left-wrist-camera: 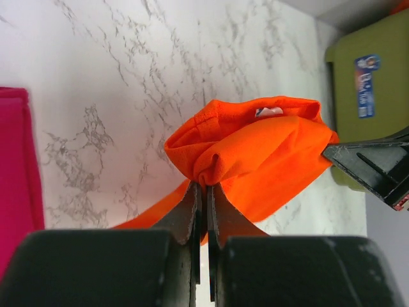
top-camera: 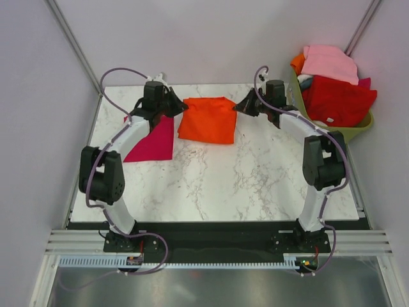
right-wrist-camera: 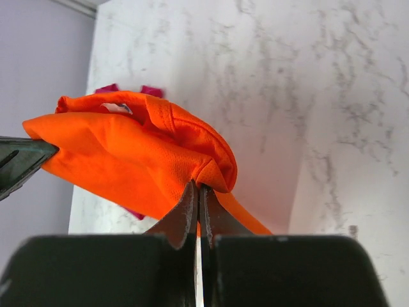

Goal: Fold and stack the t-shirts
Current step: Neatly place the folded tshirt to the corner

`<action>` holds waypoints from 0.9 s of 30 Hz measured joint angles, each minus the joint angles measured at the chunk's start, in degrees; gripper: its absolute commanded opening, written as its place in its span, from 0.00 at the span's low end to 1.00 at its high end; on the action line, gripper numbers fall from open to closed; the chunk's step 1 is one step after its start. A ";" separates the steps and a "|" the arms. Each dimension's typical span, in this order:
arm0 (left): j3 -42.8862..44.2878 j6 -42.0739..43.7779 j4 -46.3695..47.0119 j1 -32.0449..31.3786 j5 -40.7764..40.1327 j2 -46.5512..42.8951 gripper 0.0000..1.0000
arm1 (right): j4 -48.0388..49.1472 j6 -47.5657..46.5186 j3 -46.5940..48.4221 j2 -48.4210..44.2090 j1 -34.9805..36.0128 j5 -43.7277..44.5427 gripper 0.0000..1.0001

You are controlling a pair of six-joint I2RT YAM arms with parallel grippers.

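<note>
The orange t-shirt hangs folded between my two grippers at the far middle of the table, its lower part lying on the marble. My left gripper is shut on its left top corner; in the left wrist view the cloth bunches at the fingertips, with the white neck tag showing. My right gripper is shut on its right top corner, also shown in the right wrist view with the cloth. The crimson-magenta t-shirt lies flat at the far left, partly under my left arm.
A green basket with pink, red and orange clothes stands off the table's far right corner. The basket's side also shows in the left wrist view. A grey wall stands behind the table.
</note>
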 measured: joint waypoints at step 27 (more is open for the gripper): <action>-19.17 1.05 -18.58 26.12 -12.00 -28.70 0.02 | 1.70 1.40 7.65 -0.66 30.23 7.80 0.00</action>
